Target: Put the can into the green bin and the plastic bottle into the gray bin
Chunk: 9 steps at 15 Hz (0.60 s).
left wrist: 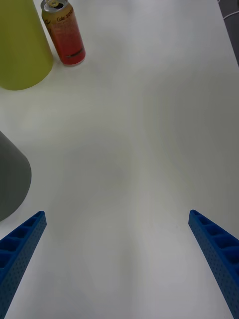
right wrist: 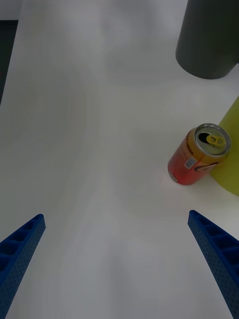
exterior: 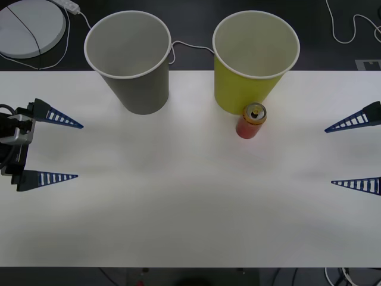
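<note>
The can [exterior: 251, 121], red-orange with a gold top and an opened pull-tab, stands upright on the white table [exterior: 178, 196], just in front of the green bin [exterior: 255, 62] and close against the base of its wall; whether the two touch cannot be told. The green bin stands upright at the table's far edge, mouth upward, with the gray bin [exterior: 130, 59] upright beside it toward the robot's left, the two bins apart. The right gripper [exterior: 357, 152] hovers over the table's right edge, well apart from the can, its blue ribbed fingers spread wide and pointing inward. The left gripper [exterior: 56, 149] hovers over the table's left edge, near the gray bin's side yet clear of it, its fingers likewise spread wide with nothing between them. Behind the table, a round white disc [exterior: 30, 27] and white cables [exterior: 351, 30] lie on the dark floor
</note>
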Motion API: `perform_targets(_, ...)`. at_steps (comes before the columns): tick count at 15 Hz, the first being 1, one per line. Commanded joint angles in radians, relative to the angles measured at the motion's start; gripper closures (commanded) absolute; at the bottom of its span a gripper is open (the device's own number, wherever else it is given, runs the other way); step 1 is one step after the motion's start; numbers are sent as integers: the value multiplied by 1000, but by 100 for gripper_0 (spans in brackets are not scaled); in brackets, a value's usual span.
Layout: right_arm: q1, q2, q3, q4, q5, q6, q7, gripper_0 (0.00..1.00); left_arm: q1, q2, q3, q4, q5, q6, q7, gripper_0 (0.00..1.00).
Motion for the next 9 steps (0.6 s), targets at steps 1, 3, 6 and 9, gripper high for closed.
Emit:
perform_targets(1,0,0,0,0,0,0,0,0,0,0,0,0,0,0,0,0)
perform_targets(3,0,0,0,0,0,0,0,0,0,0,0,0,0,0,0,0)
perform_targets(6,25,-8,6,9,-44,11,6,0,0,0,0,0,0,0,0,0)
perform_targets(9,25,-21,9,-5,-46,11,3,0,0,0,0,0,0,0,0,0)
